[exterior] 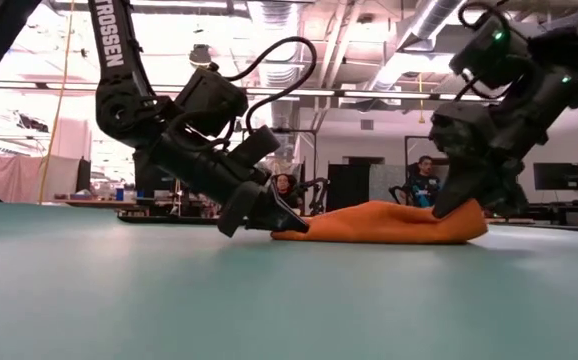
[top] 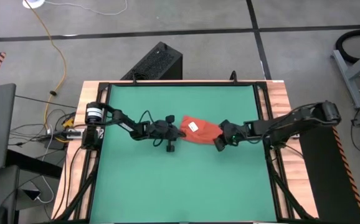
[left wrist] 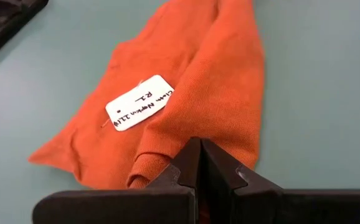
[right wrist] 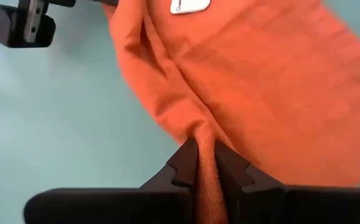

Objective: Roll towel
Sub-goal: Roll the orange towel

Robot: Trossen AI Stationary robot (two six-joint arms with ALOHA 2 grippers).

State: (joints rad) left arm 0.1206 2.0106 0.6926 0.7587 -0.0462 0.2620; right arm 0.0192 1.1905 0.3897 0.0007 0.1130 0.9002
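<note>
The orange-red towel (top: 202, 131) lies bunched and partly folded on the green mat (top: 167, 186), its white tag (top: 193, 127) facing up. My left gripper (top: 177, 132) is shut at the towel's left end, low over the mat; it also shows in the low view (exterior: 291, 226). My right gripper (top: 220, 142) is shut on the towel's right end, near corner, and shows in the low view (exterior: 451, 208). The towel (exterior: 384, 222) forms a low mound on the mat between the two grippers. My left gripper's shut fingertips (left wrist: 192, 157) meet a rolled fold at the towel's left end (left wrist: 149, 167), coming slanting down from the table's left. No cloth shows between the fingers, so I cannot tell whether they pinch any. The towel rests on the mat. My right gripper pinches a gathered fold of the towel's right end (right wrist: 205, 163) between its two fingers, with cloth showing in the gap. The fingers come slanting down from the table's right. The towel's right end is raised a little at the fingers (exterior: 461, 212); the remainder lies slack on the mat.
The green mat covers most of the table inside a black frame (top: 264, 112) with wooden strips (top: 279, 93) outside it. Bare mat lies near (top: 180, 193) and far (top: 180, 99) of the towel. People sit in the room behind (exterior: 424, 180).
</note>
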